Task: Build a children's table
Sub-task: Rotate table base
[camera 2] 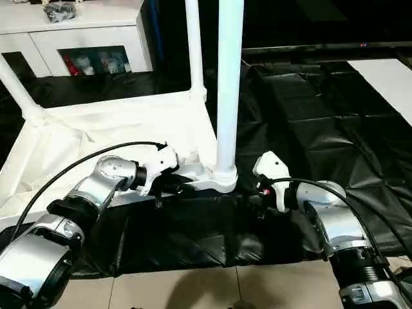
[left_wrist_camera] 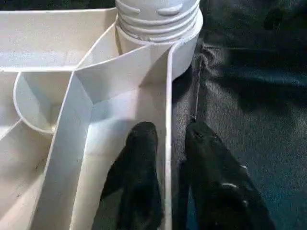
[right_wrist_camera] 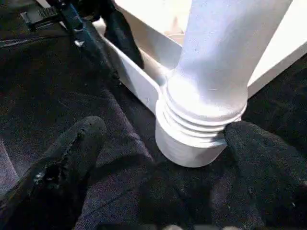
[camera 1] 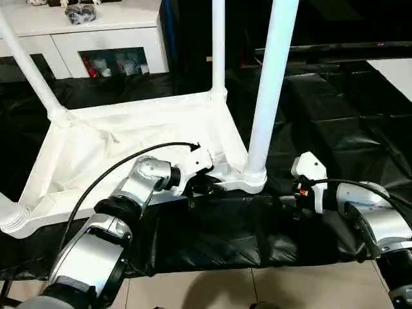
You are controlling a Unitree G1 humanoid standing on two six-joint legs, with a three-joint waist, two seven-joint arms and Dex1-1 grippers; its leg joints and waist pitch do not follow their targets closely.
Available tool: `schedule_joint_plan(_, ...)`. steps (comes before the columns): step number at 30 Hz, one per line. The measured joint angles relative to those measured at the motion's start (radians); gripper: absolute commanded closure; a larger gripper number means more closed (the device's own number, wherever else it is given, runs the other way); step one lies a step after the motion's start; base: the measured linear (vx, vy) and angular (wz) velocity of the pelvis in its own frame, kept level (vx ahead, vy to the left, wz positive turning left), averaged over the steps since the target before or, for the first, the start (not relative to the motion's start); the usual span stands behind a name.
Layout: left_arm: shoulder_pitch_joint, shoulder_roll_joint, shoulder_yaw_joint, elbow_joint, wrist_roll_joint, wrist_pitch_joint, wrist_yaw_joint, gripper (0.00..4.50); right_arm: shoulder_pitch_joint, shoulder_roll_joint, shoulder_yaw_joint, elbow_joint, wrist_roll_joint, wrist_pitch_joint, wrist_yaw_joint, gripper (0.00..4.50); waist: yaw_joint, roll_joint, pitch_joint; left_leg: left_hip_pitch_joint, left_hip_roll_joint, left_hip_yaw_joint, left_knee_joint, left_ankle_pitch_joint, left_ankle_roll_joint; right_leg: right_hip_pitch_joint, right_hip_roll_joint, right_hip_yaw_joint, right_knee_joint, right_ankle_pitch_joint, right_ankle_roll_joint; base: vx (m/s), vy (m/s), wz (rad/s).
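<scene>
left gripper straddles the stiff, light tabletop rim, lower centre; right gripper spread at the leg socket; likely slippery.

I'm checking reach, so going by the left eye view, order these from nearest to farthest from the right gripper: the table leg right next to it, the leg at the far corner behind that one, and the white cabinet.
From the right gripper:
1. Near-corner leg, just to its left.
2. Far-corner leg, farther back.
3. White cabinet, far back on the left.

Black crinkled sheet covers work surface; white cabinet with glass doors far left; beige tiled floor near.
</scene>
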Motion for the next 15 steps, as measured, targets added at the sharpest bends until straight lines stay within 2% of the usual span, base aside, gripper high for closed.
schedule_joint_plan(6, 0.0, 0.024, 0.021, 0.033, -0.019, -0.037, -0.03, 3.48, -0.001, 0.001, 0.0, 0.002, 0.0, -0.006, -0.001, 0.0, 0.0, 0.0, 0.0, 0.0, 0.0, 0.0, 0.0, 0.0, 0.0, 0.0, 0.0, 0.0, 0.0, 0.0, 0.0, 0.0, 0.0, 0.0)
schedule_joint_plan(7, 0.0, 0.026, 0.03, 0.04, -0.026, -0.037, -0.038, 3.76, -0.002, 0.004, -0.001, 0.006, 0.001, -0.01, -0.003, 0.0, -0.001, 0.0, 0.0, 0.0, 0.0, 0.0, 0.0, 0.0, 0.0, 0.0, 0.0, 0.0, 0.0, 0.0, 0.0, 0.0, 0.0, 0.0)
schedule_joint_plan(11, 0.0, 0.037, 0.046, 0.054, -0.042, -0.04, -0.057, 3.91, -0.009, 0.013, -0.001, 0.023, 0.001, -0.024, -0.014, 0.0, -0.002, 0.0, 0.0, 0.0, 0.0, 0.0, 0.0, 0.0, 0.0, 0.0, 0.0, 0.0, 0.0, 0.0, 0.0, 0.0, 0.0, 0.0)
schedule_joint_plan(13, 0.0, 0.039, 0.049, 0.055, -0.047, -0.04, -0.068, 4.28, -0.022, 0.017, -0.003, 0.032, 0.001, -0.025, -0.022, 0.0, -0.001, -0.001, 0.001, -0.001, 0.0, 0.0, 0.0, 0.0, 0.0, -0.001, 0.0, 0.0, 0.0, 0.0, 0.0, 0.0, 0.0, 0.0)
schedule_joint_plan(15, 0.0, 0.04, 0.052, 0.056, -0.051, -0.04, -0.082, 4.28, -0.035, 0.026, -0.013, 0.032, 0.005, -0.032, -0.026, 0.0, -0.001, -0.001, 0.001, -0.004, 0.0, 0.0, 0.0, 0.0, 0.0, -0.003, 0.0, 0.0, 0.0, 0.0, 0.0, 0.0, 0.0, 0.0)
